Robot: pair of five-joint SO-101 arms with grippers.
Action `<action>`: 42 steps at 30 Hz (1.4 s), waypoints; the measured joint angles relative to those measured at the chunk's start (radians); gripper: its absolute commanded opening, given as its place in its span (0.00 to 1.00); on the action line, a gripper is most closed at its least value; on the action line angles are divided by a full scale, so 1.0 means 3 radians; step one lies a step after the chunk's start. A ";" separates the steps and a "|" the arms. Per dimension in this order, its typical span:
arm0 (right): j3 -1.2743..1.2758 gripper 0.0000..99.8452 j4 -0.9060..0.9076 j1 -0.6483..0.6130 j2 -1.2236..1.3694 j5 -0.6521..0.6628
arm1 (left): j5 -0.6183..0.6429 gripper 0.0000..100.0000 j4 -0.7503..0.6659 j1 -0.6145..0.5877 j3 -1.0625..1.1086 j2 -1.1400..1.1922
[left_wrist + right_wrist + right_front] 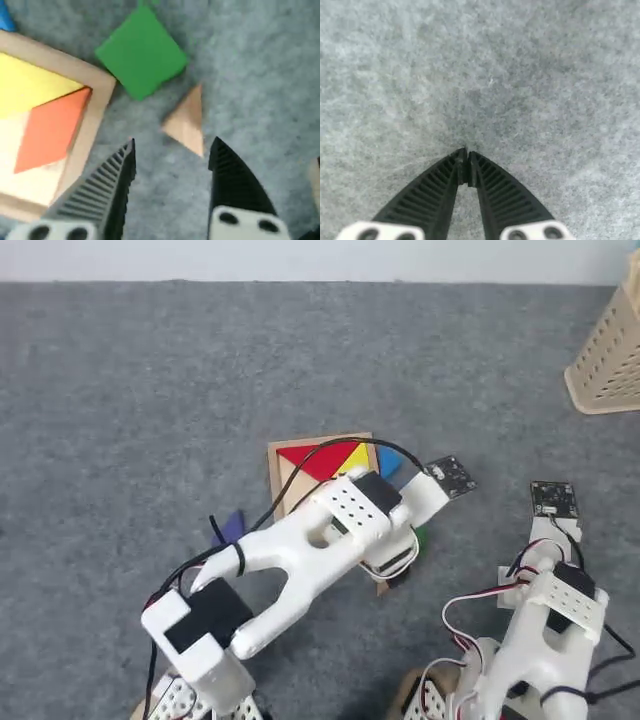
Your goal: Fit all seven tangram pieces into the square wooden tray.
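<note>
Black fingers [115, 175] of your left gripper [172, 150] stand apart over the grey carpet [260, 75], with the plain wooden triangle [187, 122] just beyond their tips and the green square [141, 50] past it, at 4 o'clock off the wooden tray [95, 105]. Inside the tray lie a yellow piece [35, 85] and an orange piece [50, 127], and a purple piece [230, 528] sits at its 9 o'clock. Your right gripper [468, 155] is pressed together over carpet, well off at 3 o'clock.

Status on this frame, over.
Left gripper open near loose tan triangle. Right gripper shut, empty. Tray partly filled; green square outside it. Nothing blocking.
</note>
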 measured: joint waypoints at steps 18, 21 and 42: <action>0.0000 0.01 0.0000 0.0000 0.0000 0.0000 | -0.0015 0.23 0.0020 0.0015 -0.0450 0.0767; 0.0000 0.01 0.0000 0.0000 0.0000 0.0000 | -0.0015 0.22 0.0020 0.0072 -0.0476 0.0777; 0.0000 0.01 0.0000 0.0000 0.0000 0.0000 | 0.0000 0.08 0.0338 0.0184 -0.0476 0.0777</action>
